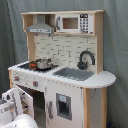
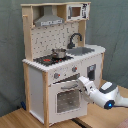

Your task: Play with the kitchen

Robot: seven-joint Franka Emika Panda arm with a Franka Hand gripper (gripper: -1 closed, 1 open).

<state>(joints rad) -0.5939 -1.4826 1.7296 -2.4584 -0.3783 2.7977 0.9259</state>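
Second exterior view: upright kitchen [image 2: 60, 65] faces the arm; jaws' state cannot be told.

Robot test space: grey curtain [image 1: 12, 30] backdrop, toy kitchen [image 2: 60, 70] on wooden floor [image 2: 20, 119]

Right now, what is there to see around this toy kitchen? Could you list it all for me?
kitchen: one, white and light wood, on the wooden floor in front of a grey curtain.
oven door: one, white with a window, lower front; it looks ajar in the first exterior view.
pot: one, silver, on the black stovetop.
faucet: one, black, behind the sink.
sink: one, grey, set in the counter.
range hood: one, grey, top, above the stove.
microwave: one, white, top shelf.
knobs: two, silver and red, above the oven door.
robot arm: one, white, reaching to the oven door's top edge.
pincer: one, at that edge.
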